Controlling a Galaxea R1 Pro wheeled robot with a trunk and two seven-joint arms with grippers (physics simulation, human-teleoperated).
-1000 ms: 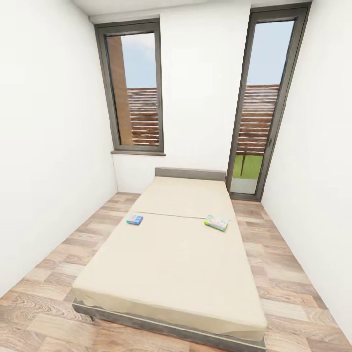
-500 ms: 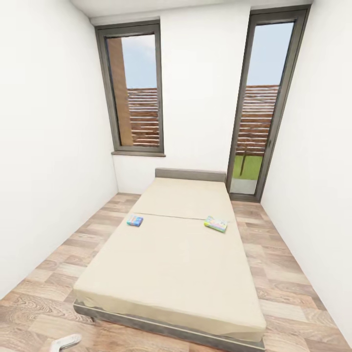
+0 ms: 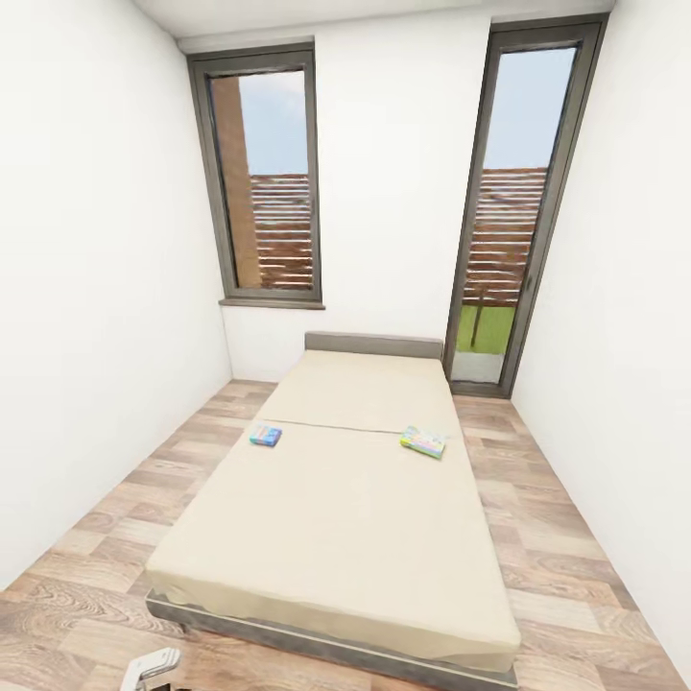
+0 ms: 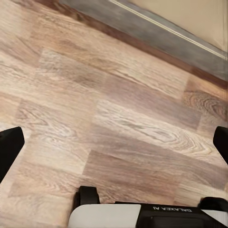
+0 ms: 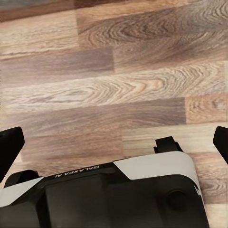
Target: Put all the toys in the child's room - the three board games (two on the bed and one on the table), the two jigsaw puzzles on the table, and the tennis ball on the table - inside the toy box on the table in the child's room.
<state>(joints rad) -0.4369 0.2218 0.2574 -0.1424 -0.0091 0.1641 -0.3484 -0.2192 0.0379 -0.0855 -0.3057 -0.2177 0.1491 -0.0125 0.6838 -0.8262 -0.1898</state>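
Child's room [image 3: 403, 192], narrow; robot stands at the foot of the bed [image 3: 336, 518]. Two board games lie mid-mattress, well apart: small blue-cyan box [image 3: 266, 437] toward the left edge, green-edged pastel box [image 3: 423, 441] toward the right. Both are out of reach; judged best to drive along one side. Left gripper [image 4: 114, 142] and right gripper [image 5: 114, 142]: fingers apart, nothing held, over floor [image 5: 114, 71].
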